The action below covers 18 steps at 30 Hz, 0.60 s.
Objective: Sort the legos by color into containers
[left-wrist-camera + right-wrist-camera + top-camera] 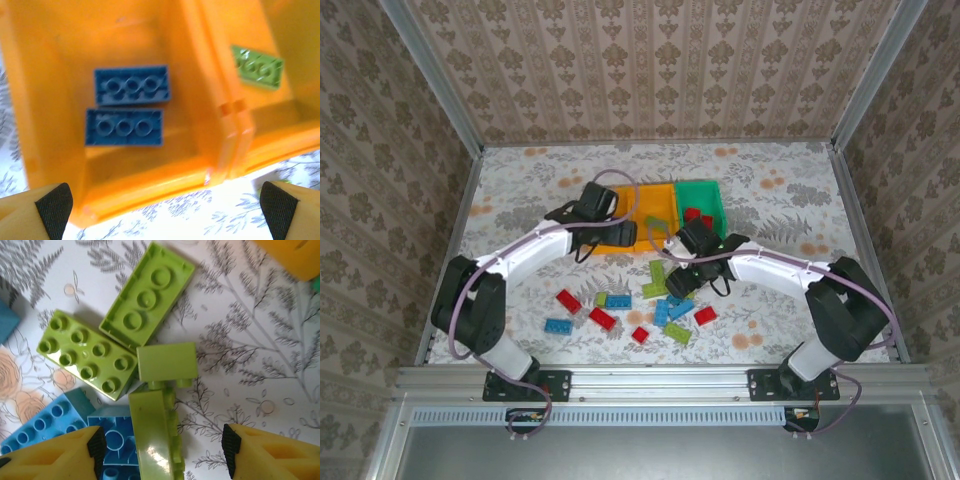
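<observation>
We find two blue legos (131, 86) binned; most strewn on table (520, 190); left fingers (54, 202) wide open, right fingers (231, 447) partly open, empty.

Damask wallpaper (650, 60) rises behind the floral tabletop (780, 200).

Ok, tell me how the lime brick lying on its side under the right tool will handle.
The lime brick looks like rigid moulded plastic, so it should keep its shape when squeezed. Its glossy face catches glare, so it may slip slightly. Resting on a narrow side against a blue brick, it would probably tip if pushed.
</observation>
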Each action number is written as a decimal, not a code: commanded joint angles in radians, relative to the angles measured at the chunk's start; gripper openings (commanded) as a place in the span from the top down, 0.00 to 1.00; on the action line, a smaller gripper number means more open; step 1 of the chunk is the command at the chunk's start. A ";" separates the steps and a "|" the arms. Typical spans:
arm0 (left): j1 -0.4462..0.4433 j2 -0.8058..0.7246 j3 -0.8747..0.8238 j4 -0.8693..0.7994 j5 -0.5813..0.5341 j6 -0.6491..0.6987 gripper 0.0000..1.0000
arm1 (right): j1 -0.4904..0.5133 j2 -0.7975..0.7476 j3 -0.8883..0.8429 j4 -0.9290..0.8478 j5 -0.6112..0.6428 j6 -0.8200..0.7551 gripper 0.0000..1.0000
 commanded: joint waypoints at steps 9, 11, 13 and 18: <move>0.046 -0.126 -0.179 0.025 -0.009 -0.057 0.00 | 0.027 0.090 0.047 -0.054 0.078 -0.012 0.43; 0.048 -0.127 -0.189 0.026 -0.007 -0.061 0.00 | 0.026 0.099 0.052 -0.055 0.112 0.002 0.48; 0.049 -0.125 -0.197 0.029 -0.005 -0.064 0.00 | 0.027 0.098 0.051 -0.052 0.142 0.012 0.55; 0.051 -0.122 -0.204 0.035 -0.004 -0.062 0.00 | 0.026 0.091 0.049 -0.052 0.180 0.027 0.67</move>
